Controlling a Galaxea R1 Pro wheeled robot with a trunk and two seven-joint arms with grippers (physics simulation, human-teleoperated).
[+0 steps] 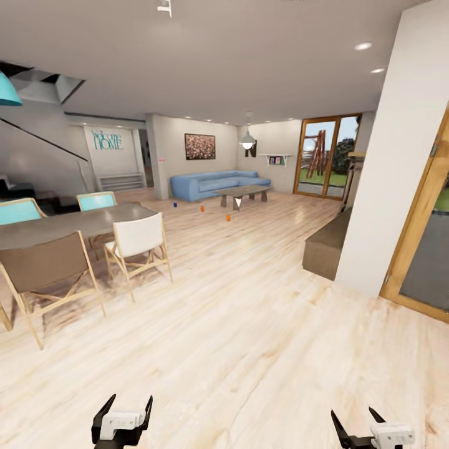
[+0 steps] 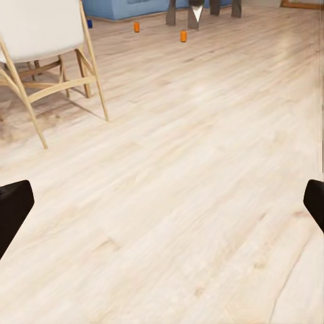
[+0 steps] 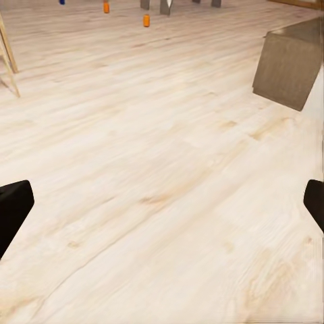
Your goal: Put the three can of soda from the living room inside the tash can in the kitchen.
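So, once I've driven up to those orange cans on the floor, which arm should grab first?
Probably the left. The two cans sit left of centre ahead, nearer the left gripper side than the right gripper. Both are open and empty; neither can reach them from here.

Left gripper (image 1: 122, 416), lower left of head view: two black curved fingers tapering to points, light grey blocky housing between them, small dark slots on housing face, black base beneath.

Right gripper (image 1: 357, 423), lower right of head view: same build, black pointed fingers, pale grey boxy body with dark recesses (partly cut off by frame edge).

Wrist views: glossy black rounded fingertips (image 2: 12, 209) at left and right edges, plain, unmarked; same black fingertips (image 3: 12, 209) for right arm.
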